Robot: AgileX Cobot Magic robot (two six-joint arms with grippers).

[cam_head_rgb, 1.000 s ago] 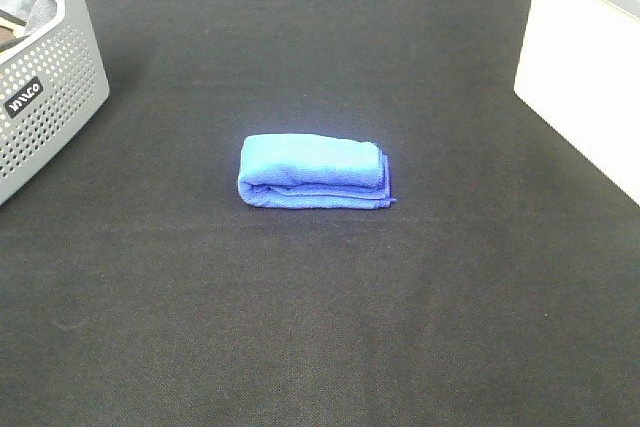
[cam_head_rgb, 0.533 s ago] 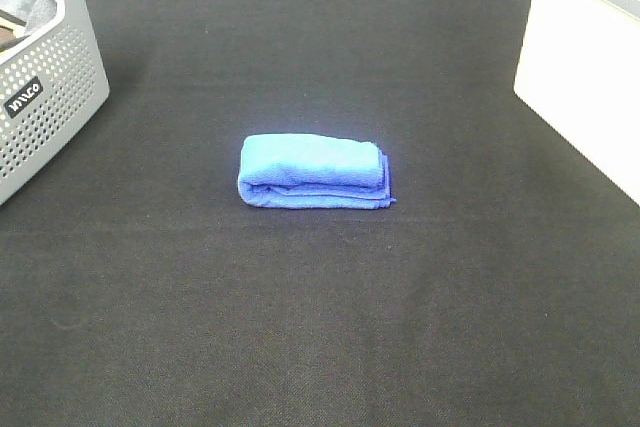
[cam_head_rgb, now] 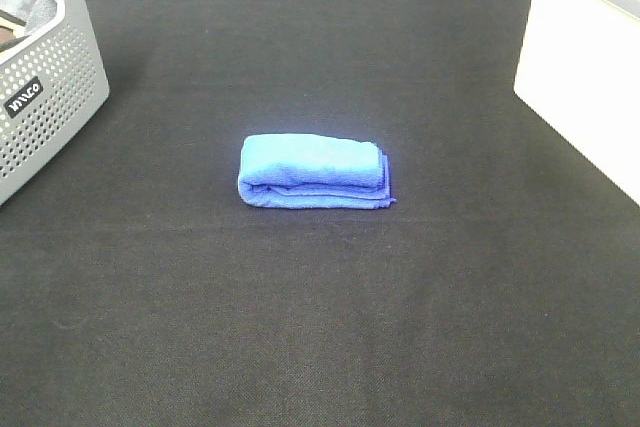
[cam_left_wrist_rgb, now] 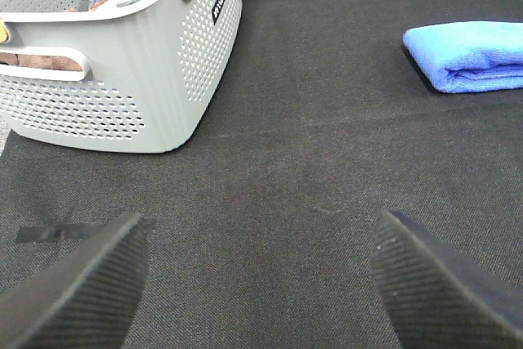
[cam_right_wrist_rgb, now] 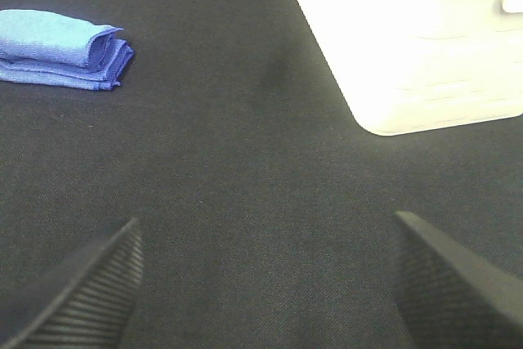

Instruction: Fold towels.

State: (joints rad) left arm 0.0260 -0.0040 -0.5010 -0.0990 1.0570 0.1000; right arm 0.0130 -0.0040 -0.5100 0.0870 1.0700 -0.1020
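While your left gripper (cam_left_wrist_rgb: 260, 284) and right gripper (cam_right_wrist_rgb: 265, 284) stood spread and empty, one royal-blue towel (cam_head_rgb: 312, 171) lay folded into a thick bundle mid-cloth, between one grey perforated basket (cam_head_rgb: 45, 97) and one white bin (cam_head_rgb: 585, 62).

towel (cam_head_rgb: 313, 171): sits folded pretty much dead centre on the counter (cam_head_rgb: 320, 327), layers stacked, loose edges facing the right side
basket (cam_head_rgb: 45, 97): far left corner of the counter, well apart from the towel, cloth stuff piled inside it
bin (cam_head_rgb: 585, 67): far right edge, also well apart from the towel
left tool (cam_left_wrist_rgb: 253, 284): near side, spread wide over bare counter, basket just ahead of it
right tool (cam_right_wrist_rgb: 261, 284): near side, spread wide over bare counter, bin ahead
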